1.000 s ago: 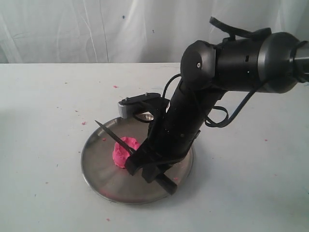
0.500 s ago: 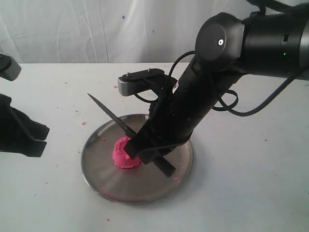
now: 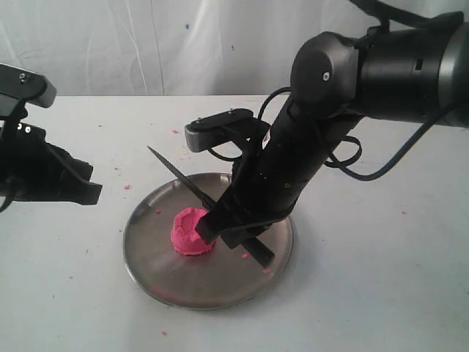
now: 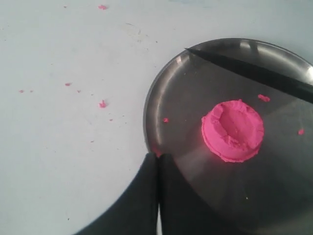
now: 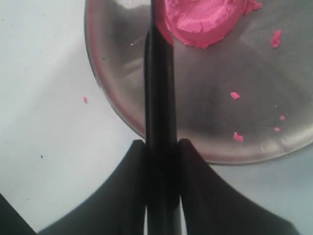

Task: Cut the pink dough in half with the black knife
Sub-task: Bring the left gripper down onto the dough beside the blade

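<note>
The pink dough [image 3: 190,232] is one round dented lump on the steel plate [image 3: 157,257]; it also shows in the left wrist view [image 4: 233,130] and the right wrist view [image 5: 200,19]. My right gripper [image 3: 229,226] [image 5: 160,147] is shut on the handle of the black knife [image 3: 179,176] [image 5: 159,88]. The blade [image 4: 254,73] slants up and to the left, its tip in the air above the plate's far left rim, clear of the dough. My left gripper [image 3: 84,191] [image 4: 157,157] is shut on nothing, left of the plate.
Tiny pink crumbs [image 5: 235,95] lie on the plate [image 4: 181,98] and on the white table [image 3: 381,293]. A white curtain [image 3: 146,44] hangs behind the table. The right arm's bulk [image 3: 352,81] leans over the plate's right side.
The knife has lifted off the dough, its tip swinging up. The left arm has come into view from the left and moved towards the plate.
</note>
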Robot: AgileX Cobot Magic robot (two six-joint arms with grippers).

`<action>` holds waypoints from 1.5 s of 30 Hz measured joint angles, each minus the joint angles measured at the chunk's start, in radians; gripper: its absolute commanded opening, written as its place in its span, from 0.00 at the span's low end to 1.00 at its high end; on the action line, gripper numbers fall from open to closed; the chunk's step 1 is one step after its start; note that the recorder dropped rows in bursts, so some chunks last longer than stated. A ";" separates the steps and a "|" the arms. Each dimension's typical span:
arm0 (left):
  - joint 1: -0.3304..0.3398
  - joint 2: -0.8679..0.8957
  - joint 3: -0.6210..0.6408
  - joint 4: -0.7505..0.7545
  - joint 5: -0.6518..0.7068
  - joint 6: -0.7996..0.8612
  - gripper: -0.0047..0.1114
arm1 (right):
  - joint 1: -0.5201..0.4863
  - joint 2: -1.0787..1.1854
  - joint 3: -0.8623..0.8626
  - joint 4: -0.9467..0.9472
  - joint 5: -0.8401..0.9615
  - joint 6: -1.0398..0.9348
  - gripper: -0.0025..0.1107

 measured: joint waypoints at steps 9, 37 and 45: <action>0.000 0.203 -0.088 -0.002 0.003 0.002 0.04 | 0.000 0.075 0.000 -0.004 0.000 0.007 0.02; 0.137 0.524 -0.328 -0.880 0.401 0.914 0.04 | 0.000 0.158 0.000 -0.015 -0.029 0.000 0.02; 0.137 0.641 -0.382 -0.943 0.453 0.982 0.04 | 0.000 0.174 0.000 -0.017 -0.046 0.000 0.02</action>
